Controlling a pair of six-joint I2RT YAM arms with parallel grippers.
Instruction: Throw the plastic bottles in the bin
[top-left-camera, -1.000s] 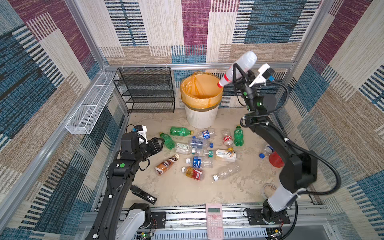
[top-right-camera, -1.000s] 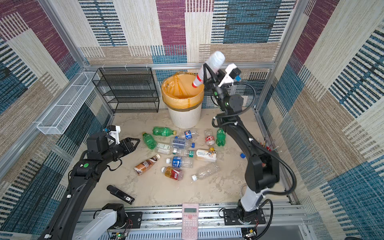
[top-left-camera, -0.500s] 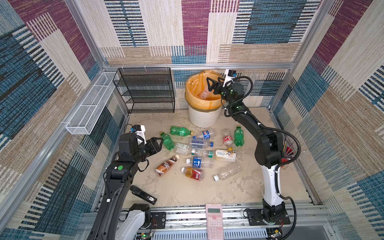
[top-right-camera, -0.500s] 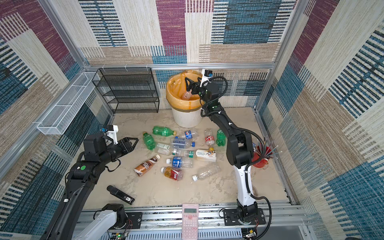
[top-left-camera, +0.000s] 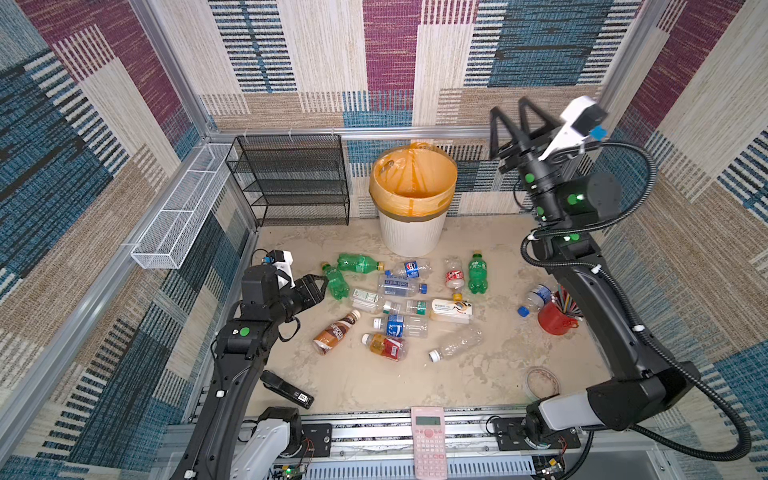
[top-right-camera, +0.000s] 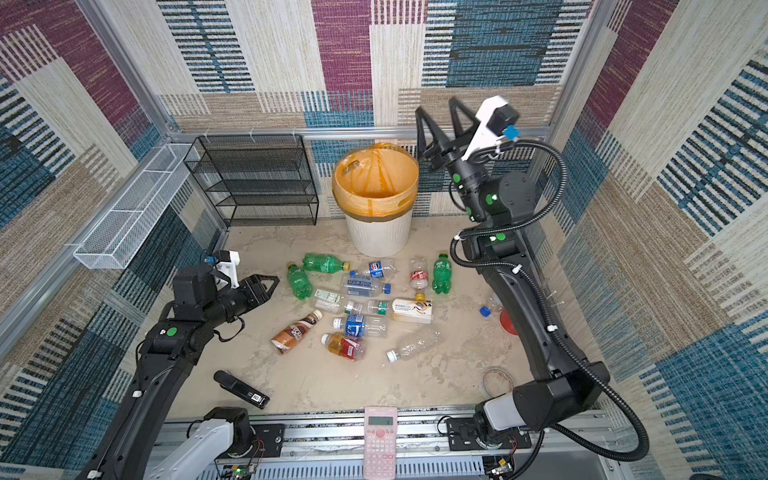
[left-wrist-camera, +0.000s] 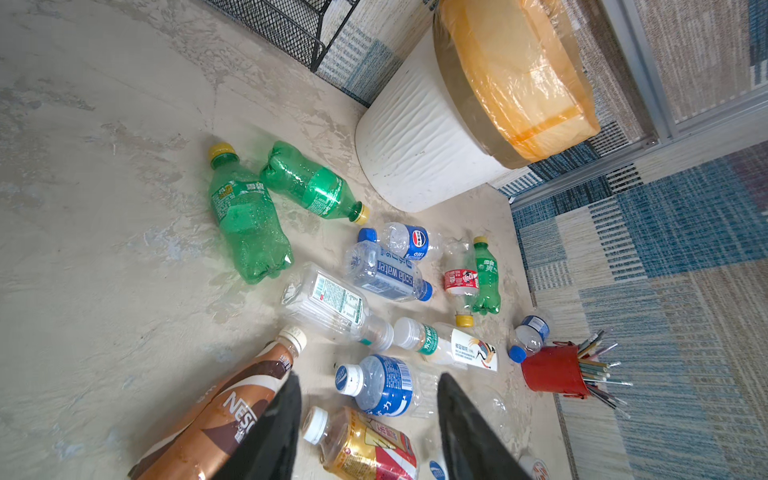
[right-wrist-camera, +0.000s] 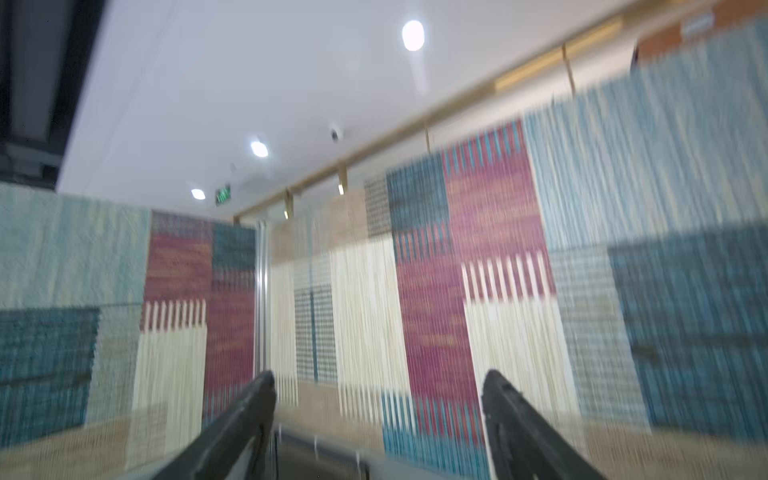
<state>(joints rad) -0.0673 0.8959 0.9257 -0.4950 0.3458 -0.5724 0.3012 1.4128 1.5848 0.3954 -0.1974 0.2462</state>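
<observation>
Across the beige tabletop (top-left-camera: 374, 386), short of the bin (top-left-camera: 412, 232), a loose scatter of bottles (top-left-camera: 401, 286), all lying flat between the two arms. Nearest the left gripper (top-left-camera: 323, 282): a green bottle (top-left-camera: 337, 284), just beyond the fingertips, near but seemingly not touching in both top views. Its fingers (left-wrist-camera: 469, 440) parted, nothing between them. Long axis of that green bottle running away from the robot toward the back wall, slightly slanted, yellow cap at the far end, base toward the near edge; so roughly crosswise to the line of those fingers, a fair set-up for closing across the belly. As for the right gripper (top-left-camera: 508, 104): high in the air beside the bin, tips pointing up toward the back wall, spread wide and empty, well apart from every bottle. Left arm, by that reckoning, far better placed for the next pick: probably only a short reach forward and down. Height of the left gripper over the tabletop hard to judge.
</observation>
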